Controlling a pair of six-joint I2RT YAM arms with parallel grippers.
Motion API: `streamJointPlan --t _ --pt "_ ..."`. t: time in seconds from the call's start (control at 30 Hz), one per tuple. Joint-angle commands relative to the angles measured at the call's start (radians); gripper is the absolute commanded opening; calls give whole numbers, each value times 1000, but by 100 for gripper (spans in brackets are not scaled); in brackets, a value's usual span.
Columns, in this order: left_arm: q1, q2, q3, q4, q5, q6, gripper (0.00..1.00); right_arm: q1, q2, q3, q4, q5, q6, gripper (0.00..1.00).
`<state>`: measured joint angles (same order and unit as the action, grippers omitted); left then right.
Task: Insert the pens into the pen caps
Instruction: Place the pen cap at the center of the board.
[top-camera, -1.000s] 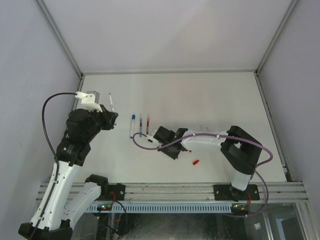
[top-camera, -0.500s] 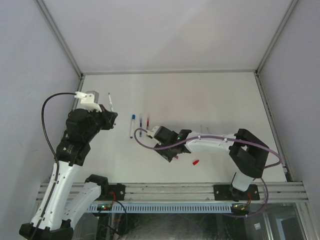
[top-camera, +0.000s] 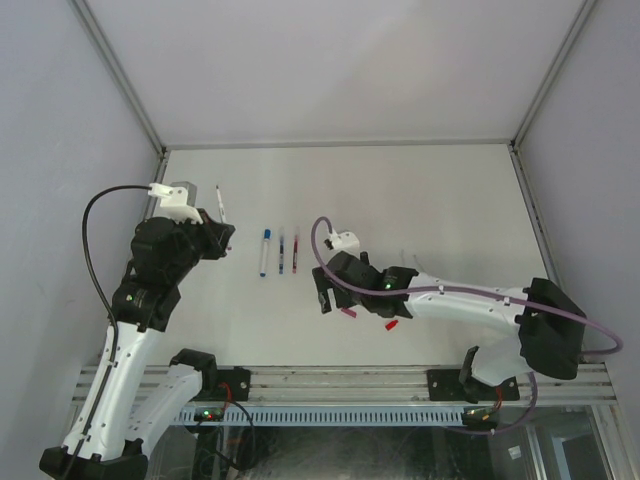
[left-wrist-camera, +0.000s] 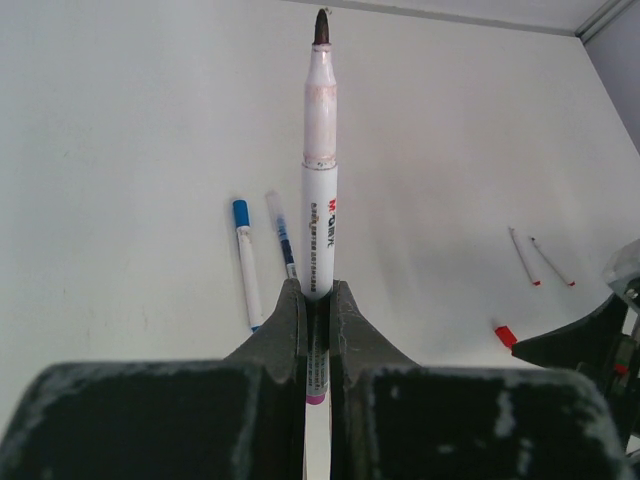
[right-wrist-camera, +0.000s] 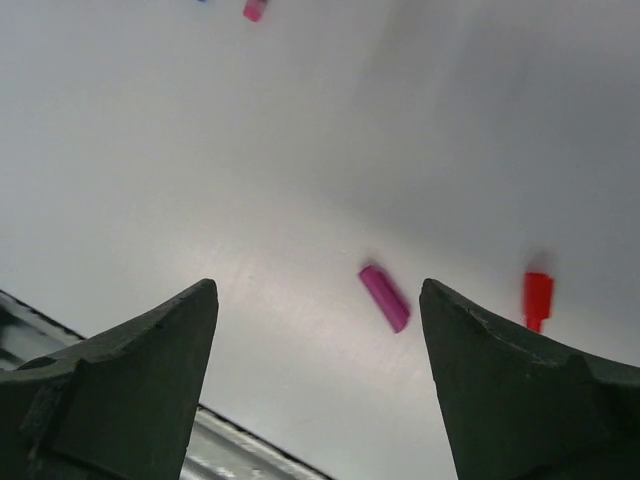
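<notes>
Since a second before, the right gripper (right-wrist-camera: 315, 290) had spread its jaws wide, holding nothing, and a stubby magenta plastic cap (right-wrist-camera: 385, 298) had appeared on the white table (top-camera: 420, 200) beneath it, lying on its side with a small red plastic cap (right-wrist-camera: 537, 296) near it. The left gripper (left-wrist-camera: 317, 290) stayed clamped on a white-barrelled marker pen (left-wrist-camera: 320, 200), bare tip pointing outward; a blue-capped white pen (left-wrist-camera: 245, 262) lay flat nearby
</notes>
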<state>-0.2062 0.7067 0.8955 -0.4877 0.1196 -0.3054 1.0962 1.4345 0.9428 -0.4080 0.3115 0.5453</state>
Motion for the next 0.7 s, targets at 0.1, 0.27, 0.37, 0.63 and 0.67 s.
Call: streamJointPlan --t 0.1,0.27,0.37,0.63,0.67 --pt "11 -8 -22 56 35 -16 0 32 39 51 -123 29 592 78" --pt "11 -14 -24 57 40 -15 0 46 106 83 -261 103 761 80" --pt "12 -17 -27 59 41 -16 0 39 146 118 -364 146 837 82" --pt "11 -14 -28 61 47 -17 0 -37 269 172 -403 36 845 84" --pt "11 -15 -28 62 45 -17 0 -42 277 172 -400 29 848 84"
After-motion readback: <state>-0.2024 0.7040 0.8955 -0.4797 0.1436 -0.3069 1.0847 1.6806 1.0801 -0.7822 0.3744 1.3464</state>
